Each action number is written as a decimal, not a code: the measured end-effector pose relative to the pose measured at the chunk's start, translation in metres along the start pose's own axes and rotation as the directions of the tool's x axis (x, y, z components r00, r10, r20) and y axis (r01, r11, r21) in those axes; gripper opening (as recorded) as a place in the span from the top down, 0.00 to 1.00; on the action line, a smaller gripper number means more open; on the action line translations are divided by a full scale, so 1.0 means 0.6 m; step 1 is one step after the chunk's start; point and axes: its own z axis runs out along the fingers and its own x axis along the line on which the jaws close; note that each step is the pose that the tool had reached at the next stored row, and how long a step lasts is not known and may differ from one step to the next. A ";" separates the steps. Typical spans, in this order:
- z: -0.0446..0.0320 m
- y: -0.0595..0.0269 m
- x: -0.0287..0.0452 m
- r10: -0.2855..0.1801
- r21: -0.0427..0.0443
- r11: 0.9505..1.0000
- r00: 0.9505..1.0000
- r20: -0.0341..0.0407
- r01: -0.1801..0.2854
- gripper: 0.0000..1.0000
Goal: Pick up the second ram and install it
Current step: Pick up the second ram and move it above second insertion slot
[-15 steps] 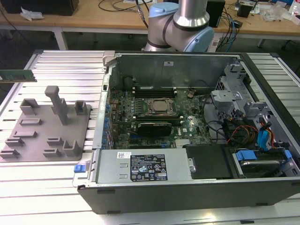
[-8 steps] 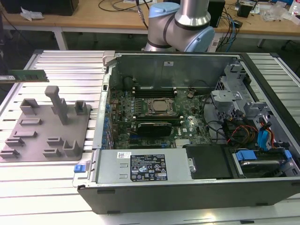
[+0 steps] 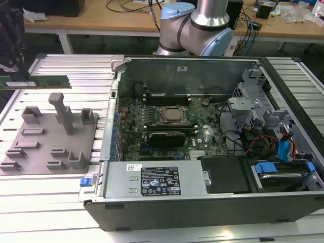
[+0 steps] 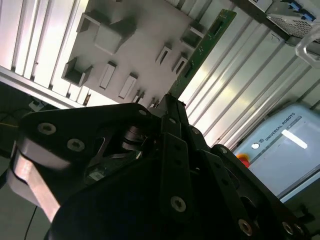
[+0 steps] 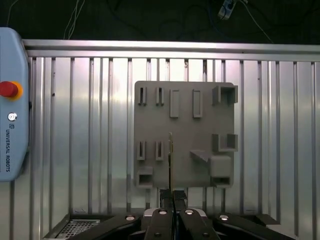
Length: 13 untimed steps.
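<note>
The second ram, a long green stick, hangs level in the air above the slatted table at the exterior view's far left. The first wrist view has it edge-on as a thin line over the grey fixture tray. My gripper is shut on its middle. In the second wrist view the stick runs out from the gripper past the tray. The open computer case with the green motherboard lies to the exterior view's right of the tray.
The arm's base stands behind the case. A tall post rises from the tray. A teach pendant with a red button lies on the slatted table. Cables and drive bays fill the case's right side.
</note>
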 end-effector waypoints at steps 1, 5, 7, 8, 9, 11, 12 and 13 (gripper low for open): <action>0.000 -0.013 0.000 0.000 0.000 1.000 1.000 0.000 0.000 0.91; -0.001 -0.038 0.000 0.001 0.000 1.000 1.000 0.000 -0.001 0.91; -0.002 -0.052 0.000 0.001 0.000 1.000 1.000 0.000 -0.001 0.91; -0.002 -0.060 0.000 0.001 0.000 1.000 1.000 0.000 -0.001 0.91; -0.002 -0.064 0.001 0.001 0.000 1.000 1.000 0.000 -0.001 0.91; -0.003 -0.079 0.001 0.001 0.000 1.000 1.000 0.000 -0.001 0.91; -0.003 -0.090 0.001 0.001 0.000 1.000 1.000 0.000 -0.001 0.91; -0.003 -0.094 0.001 0.001 0.000 1.000 1.000 0.000 -0.001 0.91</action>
